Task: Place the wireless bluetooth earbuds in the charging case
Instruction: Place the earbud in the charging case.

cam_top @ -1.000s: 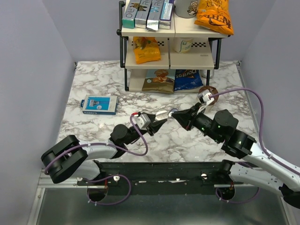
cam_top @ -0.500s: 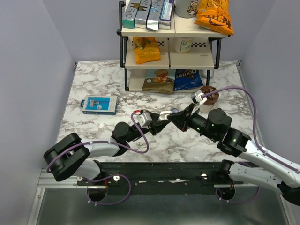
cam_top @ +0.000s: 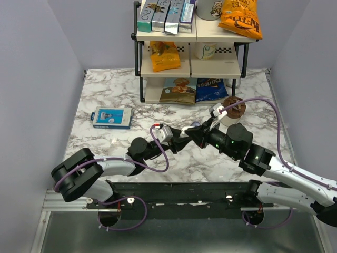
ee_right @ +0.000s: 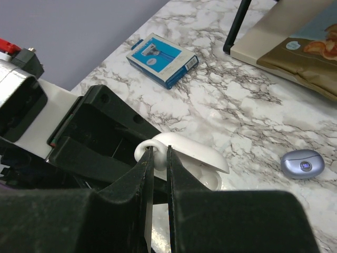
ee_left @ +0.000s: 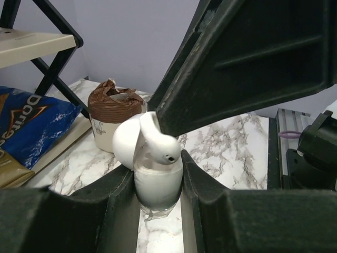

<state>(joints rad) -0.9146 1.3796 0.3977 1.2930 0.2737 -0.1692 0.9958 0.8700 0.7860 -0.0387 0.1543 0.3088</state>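
Note:
My left gripper (ee_left: 158,182) (cam_top: 183,139) is shut on a white clamshell (ee_left: 157,184) and holds it upright with its lid swung open. My right gripper (ee_right: 158,158) (cam_top: 191,133) is shut on a small white bud-shaped piece (ee_right: 143,148) and holds it right over the clamshell's open mouth (ee_left: 160,146). The lavender-blue charging case (ee_right: 301,163) lies closed on the marble, just beyond both grippers and untouched. No purple earbuds are in view.
A blue razor box (cam_top: 111,117) lies at the left. A brown paper cup (cam_top: 233,108) stands behind the right arm. A three-level shelf (cam_top: 189,52) with snack bags and boxes stands at the back.
My right gripper has moved slightly left and down with the white piece, still close to the left gripper at the open white clamshell. The left arm has shifted slightly.

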